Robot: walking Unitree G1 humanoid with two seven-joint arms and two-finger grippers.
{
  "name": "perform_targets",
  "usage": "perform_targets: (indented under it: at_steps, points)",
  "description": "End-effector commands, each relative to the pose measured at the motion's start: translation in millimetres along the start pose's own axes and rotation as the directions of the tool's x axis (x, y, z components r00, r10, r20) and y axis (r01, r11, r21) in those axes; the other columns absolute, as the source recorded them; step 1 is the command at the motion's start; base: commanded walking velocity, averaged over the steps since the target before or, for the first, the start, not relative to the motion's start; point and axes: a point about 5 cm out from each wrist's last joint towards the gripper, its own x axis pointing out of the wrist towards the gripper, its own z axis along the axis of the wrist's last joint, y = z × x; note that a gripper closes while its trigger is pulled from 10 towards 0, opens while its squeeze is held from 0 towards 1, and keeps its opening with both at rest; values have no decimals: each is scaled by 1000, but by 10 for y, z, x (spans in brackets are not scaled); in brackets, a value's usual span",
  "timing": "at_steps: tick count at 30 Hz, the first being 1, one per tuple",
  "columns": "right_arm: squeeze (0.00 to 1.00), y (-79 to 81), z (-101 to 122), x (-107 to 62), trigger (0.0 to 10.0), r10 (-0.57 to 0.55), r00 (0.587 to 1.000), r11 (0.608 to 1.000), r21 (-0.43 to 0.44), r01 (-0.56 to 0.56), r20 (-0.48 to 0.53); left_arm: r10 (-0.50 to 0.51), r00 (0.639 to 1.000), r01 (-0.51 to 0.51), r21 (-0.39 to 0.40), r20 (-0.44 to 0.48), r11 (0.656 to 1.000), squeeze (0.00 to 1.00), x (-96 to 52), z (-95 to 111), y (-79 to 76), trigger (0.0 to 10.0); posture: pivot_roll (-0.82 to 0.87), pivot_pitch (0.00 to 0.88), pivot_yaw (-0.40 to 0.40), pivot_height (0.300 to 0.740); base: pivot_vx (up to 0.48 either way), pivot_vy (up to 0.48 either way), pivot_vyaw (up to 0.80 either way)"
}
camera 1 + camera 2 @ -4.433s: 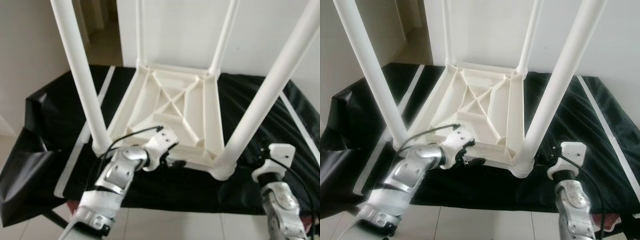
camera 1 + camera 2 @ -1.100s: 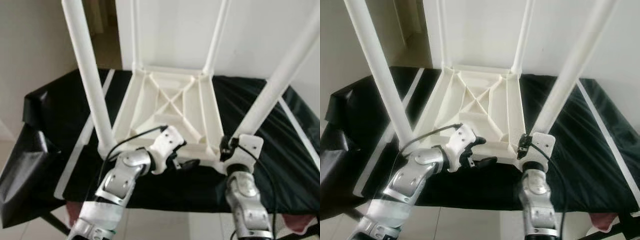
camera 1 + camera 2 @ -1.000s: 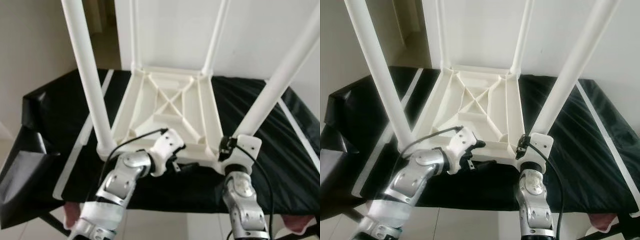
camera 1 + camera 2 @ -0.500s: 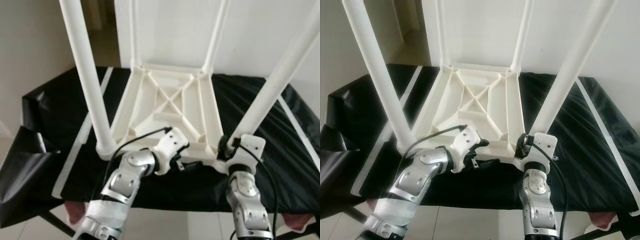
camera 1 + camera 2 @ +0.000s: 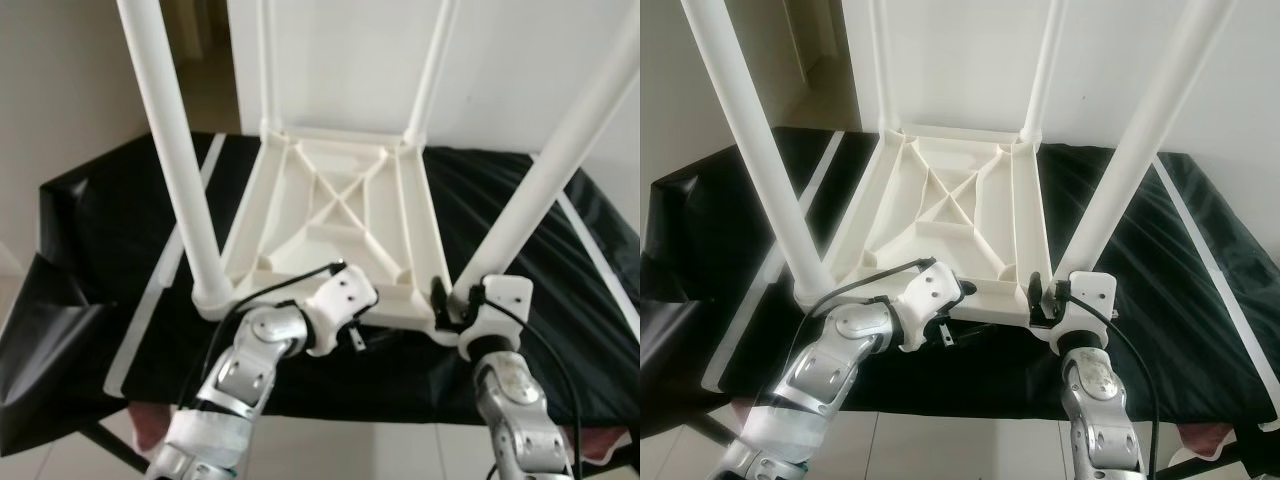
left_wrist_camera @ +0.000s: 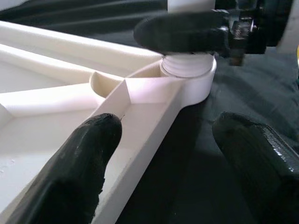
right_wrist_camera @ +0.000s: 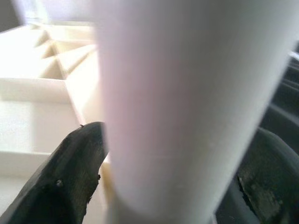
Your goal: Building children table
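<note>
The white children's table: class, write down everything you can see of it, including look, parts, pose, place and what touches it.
The white children's table looks like moulded plastic. It lies upside down on a black sheet, its ribbed underside with crossed braces facing up and four round legs rising from the corner sockets. The right gripper has its fingers either side of the near right leg at its base. The left gripper straddles the near edge rail.

Silver arms [image 5: 248,360], black cables [image 5: 855,283]
</note>
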Motion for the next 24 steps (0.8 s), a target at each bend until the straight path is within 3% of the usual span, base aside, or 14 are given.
perform_targets:
  at_steps: [1, 6, 13, 14, 16, 18, 19, 20, 21, 24]
  points:
    - [0, -23, 30, -18, 10000, 44, 999, 999, 11, -44, 20, 91, 996, -91, -17, 13, 996, 0, -14, 12, 26, 10000, -33, 0, -33, 740, 0, 0, 0]
    - [0, -128, 69, 2, 10000, 171, 985, 985, -44, -170, 30, 43, 997, -38, -81, 60, 996, 0, -32, 55, -27, 10000, -31, 0, -40, 740, 0, 0, 0]
    - [0, -214, 71, 45, 10000, 290, 957, 955, -69, -288, 18, 48, 997, -45, -59, 57, 997, 0, -17, 50, -45, 10000, -31, 0, -39, 740, 0, 0, 0]
    - [0, -237, 72, 69, 9294, 320, 947, 946, -68, -318, 11, 33, 998, -29, -70, 58, 997, 0, -11, 53, -63, 10000, -30, 0, -40, 740, 0, 0, 0]
    - [0, -249, 74, 84, 9569, 349, 937, 936, -58, -348, 7, 21, 998, -16, -82, 59, 997, 0, -10, 56, -76, 10000, -29, 0, -41, 740, 0, 0, 0]
    - [0, -258, 59, 102, 7608, 388, 922, 920, -52, -388, -9, 27, 997, -23, -64, 66, 998, 0, 9, 87, -71, 10000, -23, 0, -45, 740, 0, 0, 0]
    - [0, -259, 54, 106, 7608, 400, 916, 915, -55, -400, -13, 36, 997, -32, -57, 69, 998, 0, 18, 101, -63, 10000, -23, 0, -45, 740, 0, 0, 0]
    - [0, -263, 43, 111, 2549, 404, 915, 912, -63, -404, -20, 42, 996, -38, -53, 73, 998, 0, 31, 121, -51, 10000, -19, 0, -49, 740, 0, 0, 0]
    - [0, -266, 33, 113, 0, 406, 914, 911, -64, -407, -26, 43, 996, -38, -58, 77, 998, 0, 41, 138, -43, 10000, -19, 0, -49, 740, 0, 0, 0]
    - [0, -277, 15, 112, 0, 415, 909, 907, -63, -417, -30, 44, 995, -39, -60, 84, 997, 0, 47, 159, -36, 10000, -15, 0, -52, 740, 0, 0, 0]
